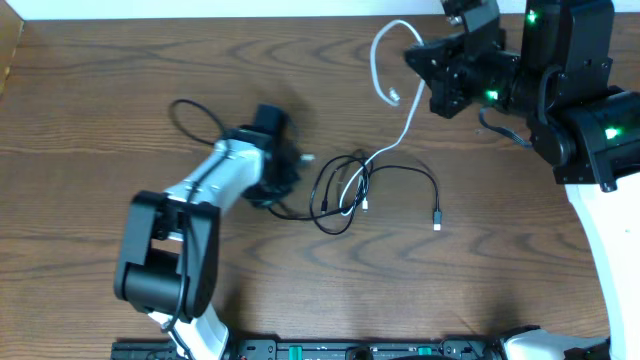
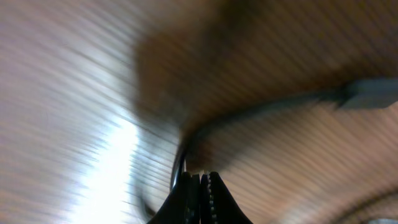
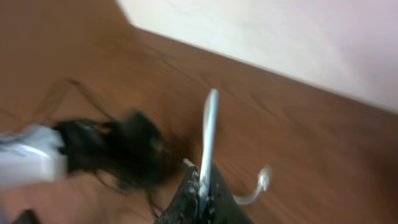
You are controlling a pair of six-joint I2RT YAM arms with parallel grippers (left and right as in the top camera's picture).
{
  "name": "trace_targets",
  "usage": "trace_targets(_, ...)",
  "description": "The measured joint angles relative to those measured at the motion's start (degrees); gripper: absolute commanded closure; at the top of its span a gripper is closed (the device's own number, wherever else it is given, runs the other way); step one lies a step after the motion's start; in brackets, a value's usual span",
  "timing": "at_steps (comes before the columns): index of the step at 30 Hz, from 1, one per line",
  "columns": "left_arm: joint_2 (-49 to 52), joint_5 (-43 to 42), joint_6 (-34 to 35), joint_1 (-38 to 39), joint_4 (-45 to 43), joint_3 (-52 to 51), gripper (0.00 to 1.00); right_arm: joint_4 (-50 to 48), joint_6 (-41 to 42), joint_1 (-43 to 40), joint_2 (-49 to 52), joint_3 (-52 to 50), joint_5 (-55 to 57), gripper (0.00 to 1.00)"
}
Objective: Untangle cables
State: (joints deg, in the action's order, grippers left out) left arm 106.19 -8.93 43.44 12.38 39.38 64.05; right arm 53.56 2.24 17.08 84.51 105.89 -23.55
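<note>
The black cable (image 1: pixel 340 188) lies in a knot of loops at the table's middle, its plug (image 1: pixel 437 220) to the right. My left gripper (image 1: pixel 288 170) sits just left of that knot. In the left wrist view the left gripper (image 2: pixel 204 177) is shut, and the black cable (image 2: pixel 181 155) rises from its tips and curves to a blurred plug (image 2: pixel 367 93). The white cable (image 1: pixel 405 125) runs from the knot up to my right gripper (image 1: pixel 415 55), raised at the back right. There the right gripper (image 3: pixel 204 180) is shut on the white cable (image 3: pixel 210 124), whose free plug (image 3: pixel 265 176) dangles beside it.
The black loop behind the left arm is the arm's own wire. The table's back edge (image 1: pixel 200 20) meets a pale wall close behind the right arm. Both wrist views are blurred by motion.
</note>
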Motion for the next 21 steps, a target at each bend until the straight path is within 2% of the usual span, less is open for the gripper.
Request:
trace_targets(9,0.0,2.19,-3.93,-15.28,1.31,0.0,0.93,10.64,0.92,-1.07,1.03,0.02,24.11,0.99)
trace_targets(16,0.0,3.04,-5.81,-21.73,1.36,0.0,0.93,15.17,4.61,-2.54,6.12,0.0,41.22,0.99)
trace_targets(21,0.0,3.32,-6.03,-23.96,1.53,0.0,0.93,15.98,5.68,-6.47,10.62,0.0,45.35,0.99)
